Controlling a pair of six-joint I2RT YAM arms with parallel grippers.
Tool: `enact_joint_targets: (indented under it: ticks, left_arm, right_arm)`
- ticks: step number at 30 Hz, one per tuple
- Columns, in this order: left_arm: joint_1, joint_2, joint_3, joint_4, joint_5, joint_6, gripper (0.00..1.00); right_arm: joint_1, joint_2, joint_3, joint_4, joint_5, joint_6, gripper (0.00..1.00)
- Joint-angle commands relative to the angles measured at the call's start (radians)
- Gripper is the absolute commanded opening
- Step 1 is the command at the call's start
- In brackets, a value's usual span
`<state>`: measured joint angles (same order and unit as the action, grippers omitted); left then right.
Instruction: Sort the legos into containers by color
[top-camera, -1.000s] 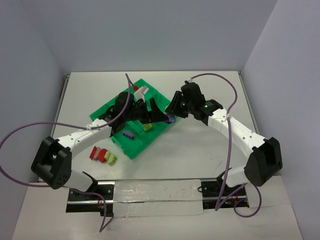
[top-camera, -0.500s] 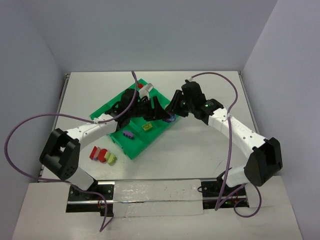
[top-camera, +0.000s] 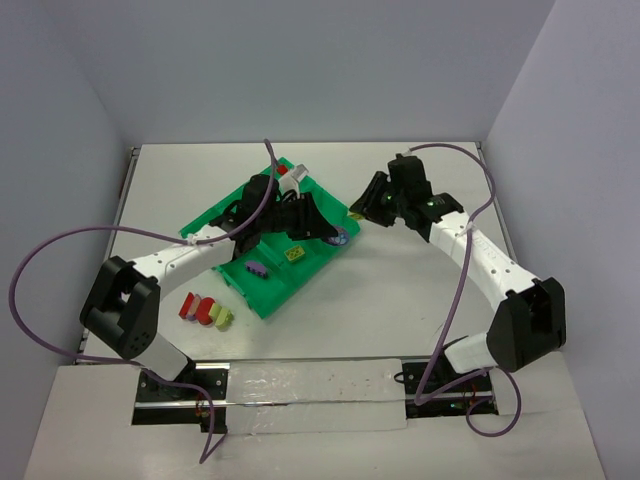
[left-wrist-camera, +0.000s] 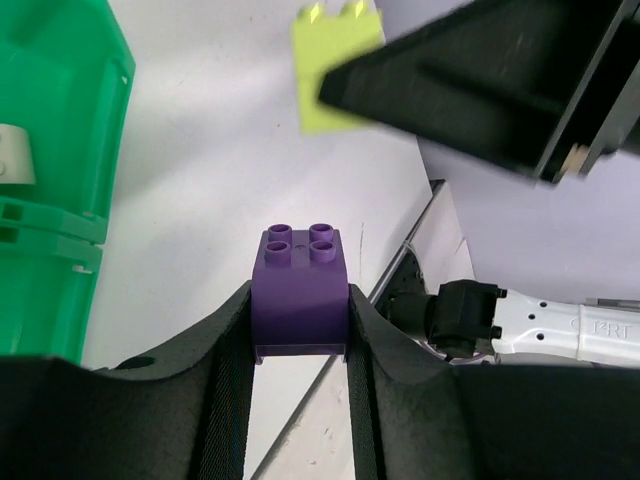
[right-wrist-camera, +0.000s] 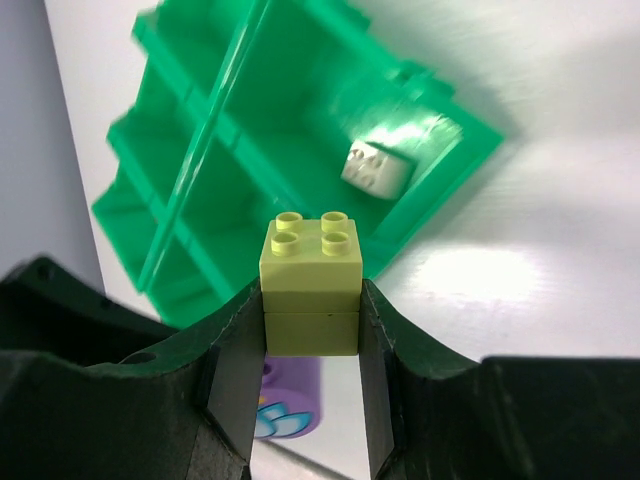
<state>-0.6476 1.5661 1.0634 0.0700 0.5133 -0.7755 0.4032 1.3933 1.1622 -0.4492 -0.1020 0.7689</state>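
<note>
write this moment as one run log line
left gripper: shut on purple brick, beside tray | right gripper: shut on yellow-green brick | table: row of bricks unsorted

My left end effector (top-camera: 335, 235) and right end effector (top-camera: 359, 211) crowd the green tray's (top-camera: 266, 296) right corner, and the left arm (top-camera: 190, 255) lies across its bins. I see bare tabletop (top-camera: 390, 300) to their right and nearer me; a brick row (top-camera: 205, 310) lies near-left of the tray.

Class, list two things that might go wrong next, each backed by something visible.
1. The left gripper and right gripper are close together beside the tray; they might collide.
2. The purple brick and yellow-green brick sit pinched at the fingertips; either might slip.
</note>
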Motion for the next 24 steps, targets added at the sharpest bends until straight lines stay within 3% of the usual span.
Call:
enact_joint_targets:
  ticks: [1, 5, 8, 11, 16, 24]
  left_arm:
    - [0.006, -0.02, 0.021, -0.032, 0.005, 0.027, 0.0]
    - [0.018, -0.065, 0.029, -0.147, -0.078, 0.069, 0.0]
    - [0.049, -0.141, 0.054, -0.373, -0.281, 0.164, 0.0]
    - [0.105, -0.257, 0.034, -0.535, -0.381, 0.207, 0.0]
    - [0.142, -0.366, -0.023, -0.63, -0.484, 0.194, 0.0]
    - [0.151, -0.305, -0.043, -0.72, -0.6, 0.14, 0.0]
  right_arm:
    - [-0.038, -0.036, 0.002, 0.05, -0.016, -0.006, 0.0]
    - [-0.046, -0.037, 0.002, 0.046, -0.007, -0.015, 0.0]
    - [-0.048, -0.046, -0.005, 0.03, 0.014, -0.042, 0.0]
    - [-0.05, -0.055, -0.013, 0.016, 0.064, -0.074, 0.0]
    - [-0.049, -0.046, 0.009, 0.007, 0.099, -0.112, 0.0]
    - [-0.049, -0.026, 0.026, 0.01, 0.094, -0.112, 0.0]
